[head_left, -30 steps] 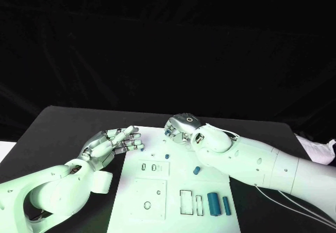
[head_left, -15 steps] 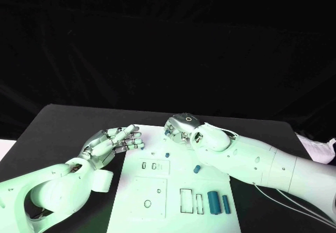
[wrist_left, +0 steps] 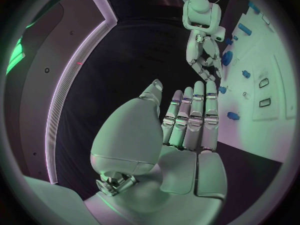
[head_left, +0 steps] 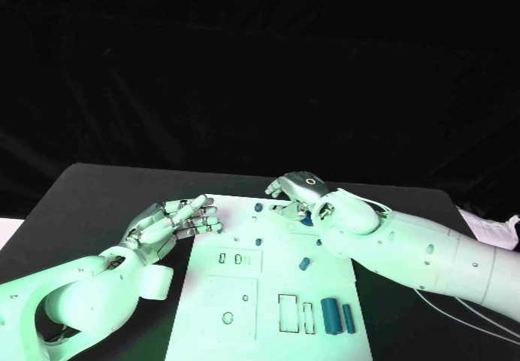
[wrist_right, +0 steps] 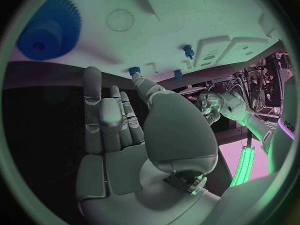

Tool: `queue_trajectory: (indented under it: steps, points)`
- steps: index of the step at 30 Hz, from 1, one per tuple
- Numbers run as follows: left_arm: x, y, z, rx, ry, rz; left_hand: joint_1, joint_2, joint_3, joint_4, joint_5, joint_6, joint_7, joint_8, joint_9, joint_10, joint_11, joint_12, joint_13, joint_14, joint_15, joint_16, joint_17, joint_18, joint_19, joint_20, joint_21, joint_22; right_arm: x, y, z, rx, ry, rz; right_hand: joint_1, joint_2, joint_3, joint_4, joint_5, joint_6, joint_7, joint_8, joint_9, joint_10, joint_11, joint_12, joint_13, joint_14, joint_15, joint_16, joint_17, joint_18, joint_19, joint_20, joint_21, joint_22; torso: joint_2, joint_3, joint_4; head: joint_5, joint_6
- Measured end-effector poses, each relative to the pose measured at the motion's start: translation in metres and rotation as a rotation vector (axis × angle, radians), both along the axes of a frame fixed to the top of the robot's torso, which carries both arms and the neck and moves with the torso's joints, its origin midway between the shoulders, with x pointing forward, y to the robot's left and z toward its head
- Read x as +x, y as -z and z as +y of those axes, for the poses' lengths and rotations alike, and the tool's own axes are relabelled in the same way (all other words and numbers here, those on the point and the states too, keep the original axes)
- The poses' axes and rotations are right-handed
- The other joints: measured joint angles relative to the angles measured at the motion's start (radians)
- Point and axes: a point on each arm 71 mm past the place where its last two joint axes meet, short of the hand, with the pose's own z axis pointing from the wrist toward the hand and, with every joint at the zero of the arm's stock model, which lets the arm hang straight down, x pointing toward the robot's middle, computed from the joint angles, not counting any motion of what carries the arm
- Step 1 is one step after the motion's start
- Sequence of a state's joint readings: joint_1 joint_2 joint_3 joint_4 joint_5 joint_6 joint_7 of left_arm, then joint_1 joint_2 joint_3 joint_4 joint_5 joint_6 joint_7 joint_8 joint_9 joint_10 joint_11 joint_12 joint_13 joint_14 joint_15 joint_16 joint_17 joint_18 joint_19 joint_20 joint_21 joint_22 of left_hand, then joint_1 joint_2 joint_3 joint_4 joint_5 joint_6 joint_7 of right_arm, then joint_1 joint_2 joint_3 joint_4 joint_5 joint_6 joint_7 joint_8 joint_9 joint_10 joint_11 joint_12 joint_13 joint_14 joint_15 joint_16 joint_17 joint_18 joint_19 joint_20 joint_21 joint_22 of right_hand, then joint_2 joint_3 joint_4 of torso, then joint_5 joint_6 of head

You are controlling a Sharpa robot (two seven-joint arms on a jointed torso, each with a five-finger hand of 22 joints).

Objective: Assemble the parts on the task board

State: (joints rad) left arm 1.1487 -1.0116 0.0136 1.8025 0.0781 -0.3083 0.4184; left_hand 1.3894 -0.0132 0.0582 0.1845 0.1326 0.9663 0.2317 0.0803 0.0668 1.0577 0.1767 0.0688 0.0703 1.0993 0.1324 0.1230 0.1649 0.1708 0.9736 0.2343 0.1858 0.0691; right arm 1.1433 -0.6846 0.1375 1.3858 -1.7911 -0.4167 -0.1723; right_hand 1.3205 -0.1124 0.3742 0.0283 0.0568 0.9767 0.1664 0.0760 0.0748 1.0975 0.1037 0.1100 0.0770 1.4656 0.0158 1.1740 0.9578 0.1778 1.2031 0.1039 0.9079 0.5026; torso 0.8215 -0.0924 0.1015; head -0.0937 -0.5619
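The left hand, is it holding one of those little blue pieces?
No. In the left wrist view the left hand shows a bare palm with straight fingers, and the blue parts lie apart on the task board.

I see the right hand (head_left: 294,189) over the task board's (head_left: 275,289) far edge; left hand (head_left: 173,222) open beside it.

The silver many-fingered right hand (head_left: 301,192) is covering the far right corner of the white plate task board (head_left: 271,297), partly hiding a small blue toothed wheel (head_left: 308,219) there. The board's near edge is running off the picture's bottom.
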Motion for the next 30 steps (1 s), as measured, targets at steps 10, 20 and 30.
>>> queue_trajectory:
  steps: [10, 20, 30]
  points:
    - [-0.001, -0.001, 0.001, -0.001, -0.001, 0.003, 0.0, 0.0, 0.0, 0.0, 0.0, 0.0, 0.0, 0.0, 0.0, 0.0, 0.0, 0.0, 0.0, 0.0, 0.0, 0.0, 0.0, 0.0, 0.0, 0.0, 0.0, 0.0, -0.014, -0.012, -0.066, 0.095, 0.118, 0.106, -0.045, -0.056, -0.059, 0.068, 0.127, 0.028, -0.021, -0.003, -0.001, 0.262, -0.05, 0.117, 0.083, -0.001, -0.043, 0.178, 0.237, -0.033, 0.132, -0.029, 0.228, 0.313, -0.002, 0.0016, -0.0169, 0.002, 0.004]
    - [-0.001, 0.0, 0.001, -0.003, -0.002, 0.006, 0.0, 0.0, 0.0, 0.0, 0.0, 0.0, 0.0, 0.0, 0.0, 0.0, 0.0, 0.0, 0.0, 0.0, 0.0, -0.004, 0.001, 0.0, 0.0, 0.0, 0.0, 0.0, -0.015, 0.001, -0.097, 0.104, 0.229, 0.226, -0.017, -0.041, -0.246, 0.16, 0.158, 0.016, -0.042, -0.003, -0.001, 0.254, -0.068, 0.698, 0.728, 0.001, -0.052, 0.26, 0.344, -0.062, 0.158, -0.045, 0.35, 0.48, 0.0, 0.0054, -0.024, -0.002, 0.002]
    - [-0.001, 0.0, 0.001, -0.004, -0.001, 0.008, 0.0, 0.0, 0.0, 0.0, 0.0, 0.0, 0.0, 0.0, 0.0, 0.0, 0.0, 0.0, 0.0, 0.0, 0.0, -0.004, 0.001, 0.0, 0.0, 0.0, 0.0, 0.0, -0.015, 0.015, -0.092, 0.087, 0.246, 0.298, 0.013, -0.023, -0.289, 0.202, 0.158, 0.016, -0.042, 0.005, -0.001, 0.266, -0.062, 0.936, 0.998, 0.001, -0.052, 0.297, 0.35, -0.062, 0.166, -0.037, 0.386, 0.535, 0.0, 0.0044, -0.0219, -0.005, -0.003]
